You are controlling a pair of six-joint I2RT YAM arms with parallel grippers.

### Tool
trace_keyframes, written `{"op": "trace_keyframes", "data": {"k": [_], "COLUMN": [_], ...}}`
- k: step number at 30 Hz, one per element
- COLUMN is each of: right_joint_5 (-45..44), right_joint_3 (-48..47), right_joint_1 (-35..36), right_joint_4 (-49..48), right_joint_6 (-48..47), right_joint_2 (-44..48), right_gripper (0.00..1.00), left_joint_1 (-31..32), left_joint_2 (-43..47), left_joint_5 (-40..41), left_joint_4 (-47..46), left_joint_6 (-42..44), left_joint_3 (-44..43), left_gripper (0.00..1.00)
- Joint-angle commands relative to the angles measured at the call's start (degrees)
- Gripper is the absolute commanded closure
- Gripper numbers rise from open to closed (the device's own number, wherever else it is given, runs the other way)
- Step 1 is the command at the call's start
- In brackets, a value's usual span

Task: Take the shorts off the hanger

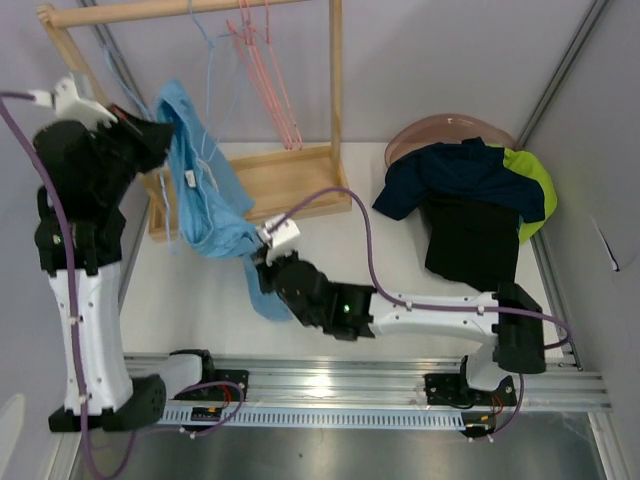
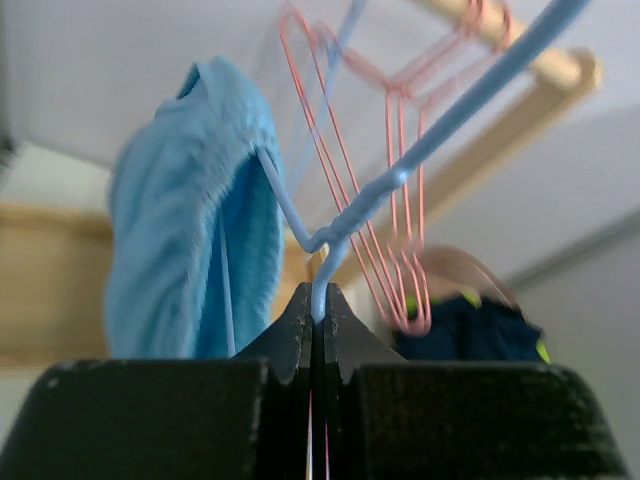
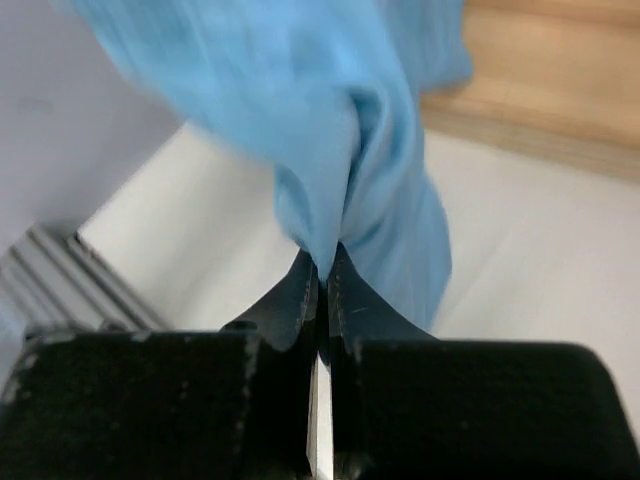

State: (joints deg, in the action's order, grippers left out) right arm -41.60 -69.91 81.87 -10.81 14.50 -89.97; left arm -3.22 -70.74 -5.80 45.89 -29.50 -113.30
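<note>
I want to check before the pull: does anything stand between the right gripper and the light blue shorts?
Nothing does: the right gripper is shut on a fold of the light blue shorts. Only the blue hanger holds them back; they hang over it, and the left gripper clamps its wire.

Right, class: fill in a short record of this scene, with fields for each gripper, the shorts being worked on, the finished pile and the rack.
left gripper: shut on the blue hanger
right gripper: shut on a fold of the light blue shorts
shorts in work: draped on the hanger, not yet off
pile at right: navy shorts, black shorts, lime green shorts
rack: wooden rack, pink hangers bare
</note>
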Motion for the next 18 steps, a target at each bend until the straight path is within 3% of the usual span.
{"op": "trace_keyframes", "data": {"k": [1,5,6,9,13,18], "right_joint_5": [6.0,10.4,10.8,8.4,3.7,7.1], "right_joint_3": [-15.8,-36.9,-44.0,-53.5,-56.1,-56.6], "right_joint_1": [-5.7,-10.9,-11.9,-15.6,-23.8,-43.1], "right_joint_4": [0.8,8.2,10.4,13.3,14.5,16.8], "right_joint_6": [-7.5,-14.4,-16.4,-20.7,-20.1,-14.8], "right_joint_2": [-4.1,-11.6,-12.3,-13.1,-9.2,-4.4], "right_gripper": [1.00,1.00,1.00,1.00,1.00,1.00], "left_joint_1": [5.0,8.2,8.2,8.2,9.5,9.5], "left_joint_2": [10.9,22.1,23.4,25.2,25.6,25.7], "left_joint_5": [-9.6,-7.3,-6.9,-3.1,3.9,8.0], "left_joint_4": [-13.8,-10.5,-9.5,-3.5,0.4,-0.2], "left_joint_6": [-7.4,-7.9,-6.8,-2.3,2.2,4.1], "left_joint_3": [17.1,25.0,25.5,21.6,18.6,19.5], "left_gripper": [1.00,1.00,1.00,1.00,1.00,1.00]}}
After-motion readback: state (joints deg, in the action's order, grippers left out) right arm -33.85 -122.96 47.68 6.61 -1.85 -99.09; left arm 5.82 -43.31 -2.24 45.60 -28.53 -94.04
